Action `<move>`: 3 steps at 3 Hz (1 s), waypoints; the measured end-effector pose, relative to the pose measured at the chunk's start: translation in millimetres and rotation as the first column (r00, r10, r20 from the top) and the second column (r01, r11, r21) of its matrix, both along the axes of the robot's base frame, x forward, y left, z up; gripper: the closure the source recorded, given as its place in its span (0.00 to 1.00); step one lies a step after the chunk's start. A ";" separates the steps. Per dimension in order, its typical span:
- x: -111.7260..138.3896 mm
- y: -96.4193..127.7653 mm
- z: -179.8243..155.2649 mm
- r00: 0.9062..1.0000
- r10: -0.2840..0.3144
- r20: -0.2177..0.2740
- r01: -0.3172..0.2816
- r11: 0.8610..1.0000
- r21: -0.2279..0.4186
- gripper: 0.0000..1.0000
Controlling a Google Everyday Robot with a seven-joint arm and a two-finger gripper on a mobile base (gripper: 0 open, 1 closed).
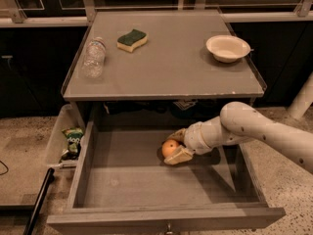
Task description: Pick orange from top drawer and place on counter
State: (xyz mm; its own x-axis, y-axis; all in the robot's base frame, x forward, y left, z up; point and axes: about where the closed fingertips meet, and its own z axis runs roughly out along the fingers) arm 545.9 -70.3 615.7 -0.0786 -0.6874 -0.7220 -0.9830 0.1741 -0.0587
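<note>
The orange [169, 147] lies on the floor of the open top drawer [127, 180], right of its middle and toward the back. My gripper [176, 146] reaches in from the right on a white arm. One finger [179, 155] presses the orange's near side and the other finger [179, 134] sits at its far side, so the gripper is closing on the orange. The orange rests low, at the drawer floor. The counter [171, 67] lies above the drawer.
On the counter stand a clear plastic bottle [94, 58] at the left, a green-and-yellow sponge [132, 39] at the back and a white bowl [228, 48] at the right. A clear bin with a green snack bag [73, 140] sits left of the drawer.
</note>
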 end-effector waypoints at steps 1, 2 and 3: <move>-0.1 0.0 0.0 1.000 0.000 0.000 0.000 1.000 0.000 0.65; -3.8 1.4 -0.3 1.000 0.001 -0.008 -0.001 1.000 -0.012 0.89; -17.1 7.9 15.6 1.000 0.024 -0.011 -0.025 0.998 -0.056 1.00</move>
State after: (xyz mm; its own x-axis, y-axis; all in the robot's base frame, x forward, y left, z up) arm 528.8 -62.4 631.4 -0.0687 -0.7286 -0.6815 -0.9875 0.1468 -0.0575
